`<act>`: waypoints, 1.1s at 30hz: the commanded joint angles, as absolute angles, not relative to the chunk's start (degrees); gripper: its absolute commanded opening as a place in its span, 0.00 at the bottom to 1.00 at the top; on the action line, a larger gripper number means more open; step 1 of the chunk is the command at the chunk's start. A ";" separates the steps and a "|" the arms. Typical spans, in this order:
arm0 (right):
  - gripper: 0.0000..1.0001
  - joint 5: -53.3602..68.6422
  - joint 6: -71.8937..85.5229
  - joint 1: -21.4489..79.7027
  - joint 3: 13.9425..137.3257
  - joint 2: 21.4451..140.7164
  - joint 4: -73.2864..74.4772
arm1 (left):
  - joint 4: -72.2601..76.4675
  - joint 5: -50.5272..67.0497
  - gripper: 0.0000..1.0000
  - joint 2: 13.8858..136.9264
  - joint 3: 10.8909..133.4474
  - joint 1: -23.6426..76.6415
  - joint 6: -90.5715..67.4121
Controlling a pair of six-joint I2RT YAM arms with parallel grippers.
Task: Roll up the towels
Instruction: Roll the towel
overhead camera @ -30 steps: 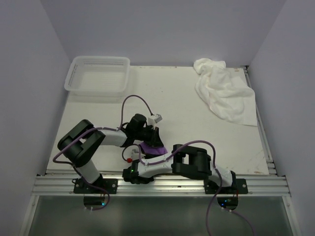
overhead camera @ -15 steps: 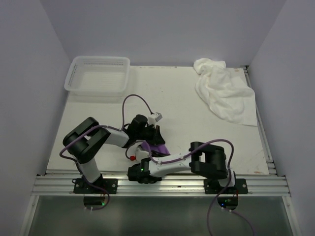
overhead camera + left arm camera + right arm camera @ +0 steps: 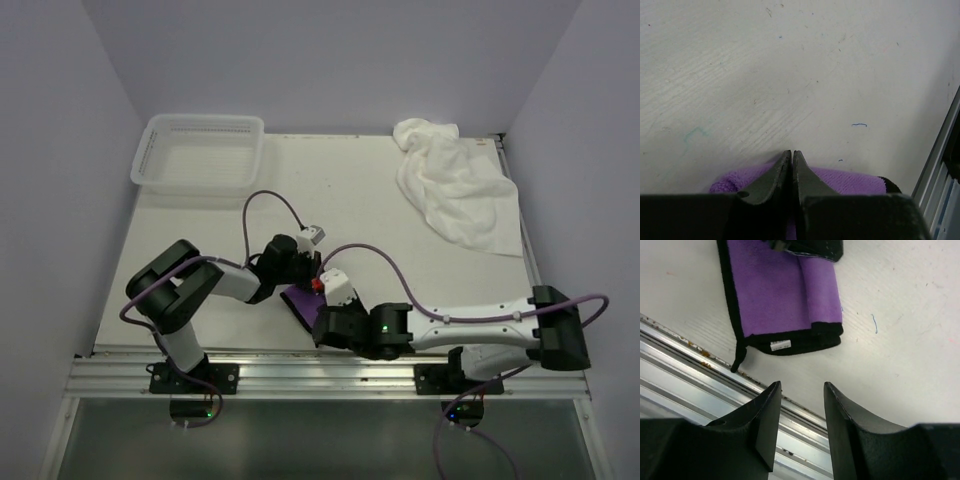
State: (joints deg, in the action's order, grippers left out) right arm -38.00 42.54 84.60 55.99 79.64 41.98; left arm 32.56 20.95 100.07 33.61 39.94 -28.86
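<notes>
The small purple towel (image 3: 298,300) lies on the worktop (image 3: 370,220) at about 6 o'clock, close to the near edge and a little left of centre. In the right wrist view it lies mostly flat. Dark trim runs round its edge, with a white label on the hem nearest the rail (image 3: 330,378) and a short dark loop hanging at one corner. One side is turned over into a narrow band along its length.

The left hand (image 3: 791,152) is down on this towel at its 12 o'clock end. Its two fingers are drawn almost together, with only a hairline slit between the tips, and purple cloth shows under and on both sides of them. I cannot tell whether any cloth is nipped between them.

The right hand (image 3: 801,385) is just beside the towel at its 5 o'clock side, over the strip of worktop by the rail. Its fingers stand clearly apart and hold nothing.

The large fluffy white towel (image 3: 455,185) lies crumpled at about 1 o'clock, in the far right corner, well apart from both hands. A white mesh basket (image 3: 200,120) sits at about 11 o'clock in the far left corner.
</notes>
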 commanded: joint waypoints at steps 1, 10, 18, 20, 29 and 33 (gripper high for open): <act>0.43 -29.11 46.23 78.68 48.45 70.42 29.73 | 26.10 13.54 0.10 100.90 30.59 39.37 -25.58; 0.51 -6.78 50.62 56.26 35.69 63.53 10.56 | 27.77 13.54 0.10 99.41 27.87 39.37 -26.45; 0.53 5.27 55.55 49.04 32.61 71.98 -2.45 | 28.74 13.54 0.09 99.40 26.89 39.46 -26.81; 0.52 6.24 55.98 49.04 32.69 74.25 -3.51 | 28.83 13.71 0.09 99.58 26.89 39.46 -26.81; 0.52 2.73 53.00 49.04 31.56 78.22 -0.35 | 29.36 14.06 0.09 99.49 26.46 39.46 -26.89; 0.52 1.67 52.38 49.04 29.45 80.06 -0.35 | 29.27 14.24 0.09 99.49 26.37 39.46 -26.98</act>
